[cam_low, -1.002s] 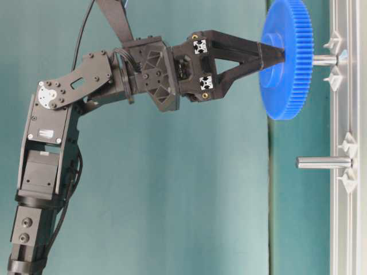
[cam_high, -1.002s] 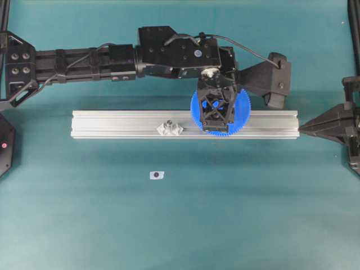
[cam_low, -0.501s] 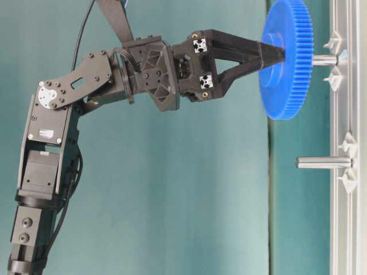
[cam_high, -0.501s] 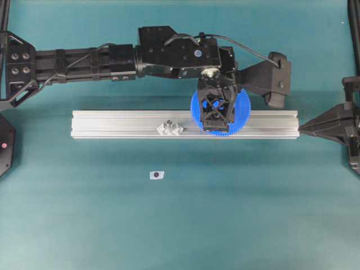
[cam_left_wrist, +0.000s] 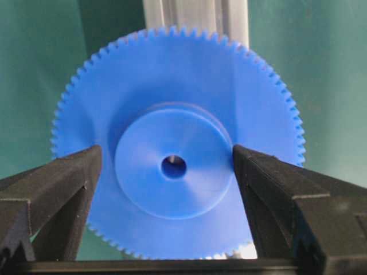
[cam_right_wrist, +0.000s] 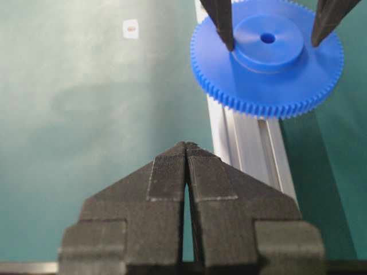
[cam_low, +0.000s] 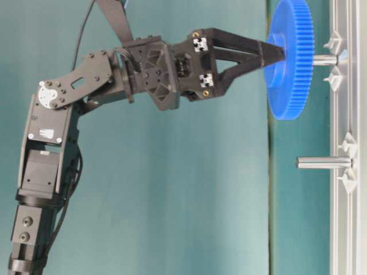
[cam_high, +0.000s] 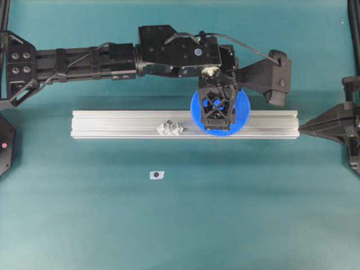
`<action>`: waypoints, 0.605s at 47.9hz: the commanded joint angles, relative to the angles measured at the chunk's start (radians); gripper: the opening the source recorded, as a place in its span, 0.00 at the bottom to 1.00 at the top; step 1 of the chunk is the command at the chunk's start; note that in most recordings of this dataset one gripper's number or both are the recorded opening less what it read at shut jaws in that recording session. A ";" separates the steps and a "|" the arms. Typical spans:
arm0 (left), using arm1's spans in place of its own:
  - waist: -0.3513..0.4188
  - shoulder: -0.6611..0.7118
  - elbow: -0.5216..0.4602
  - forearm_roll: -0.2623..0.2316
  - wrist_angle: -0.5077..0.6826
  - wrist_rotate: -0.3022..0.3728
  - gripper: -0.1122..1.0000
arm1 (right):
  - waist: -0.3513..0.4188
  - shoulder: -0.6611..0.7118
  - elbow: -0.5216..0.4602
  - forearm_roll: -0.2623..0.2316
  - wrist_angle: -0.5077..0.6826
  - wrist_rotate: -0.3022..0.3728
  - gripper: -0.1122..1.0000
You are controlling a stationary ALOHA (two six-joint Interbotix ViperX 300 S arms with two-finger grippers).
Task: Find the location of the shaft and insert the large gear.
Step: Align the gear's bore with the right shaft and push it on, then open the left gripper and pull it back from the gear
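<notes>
The large gear (cam_high: 243,112) (cam_low: 289,57) (cam_left_wrist: 178,137) (cam_right_wrist: 266,69), a bright-blue toothed disc with a raised hub, sits threaded on the shaft (cam_low: 324,59). A short silvery stretch of shaft shows between gear and rail. My left gripper (cam_high: 216,115) (cam_low: 274,51) (cam_left_wrist: 165,152) (cam_right_wrist: 273,43) points straight down over the gear, open, a finger either side of the hub. A gap shows between one finger (cam_left_wrist: 74,172) and the hub; the other stands close against it. My right gripper (cam_high: 301,128) (cam_right_wrist: 186,146) is shut and holds nothing, level with the rail's right end.
The aluminium rail (cam_high: 112,124) (cam_low: 350,229) (cam_right_wrist: 252,149) lies across the teal table. A second bare pin (cam_high: 167,125) (cam_low: 321,162) with clear tabs stands on it, left of the gear. A small white sticker (cam_high: 157,175) (cam_right_wrist: 131,28) lies in front of the rail.
The left gripper's fingers have spread apart off the hub. The gear has slid a little further down the shaft towards the rail. The right arm has not moved.
</notes>
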State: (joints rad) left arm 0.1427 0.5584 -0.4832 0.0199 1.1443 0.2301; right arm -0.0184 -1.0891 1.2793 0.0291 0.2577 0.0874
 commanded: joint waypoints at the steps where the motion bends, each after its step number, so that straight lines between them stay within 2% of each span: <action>1: 0.002 -0.031 -0.043 0.003 0.003 -0.005 0.87 | -0.003 0.006 -0.017 -0.002 -0.006 0.009 0.10; 29: -0.017 -0.029 -0.055 0.006 0.028 -0.014 0.87 | -0.003 0.005 -0.018 -0.002 -0.002 0.009 0.10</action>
State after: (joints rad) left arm 0.1289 0.5584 -0.5139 0.0199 1.1750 0.2178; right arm -0.0199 -1.0891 1.2793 0.0291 0.2608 0.0874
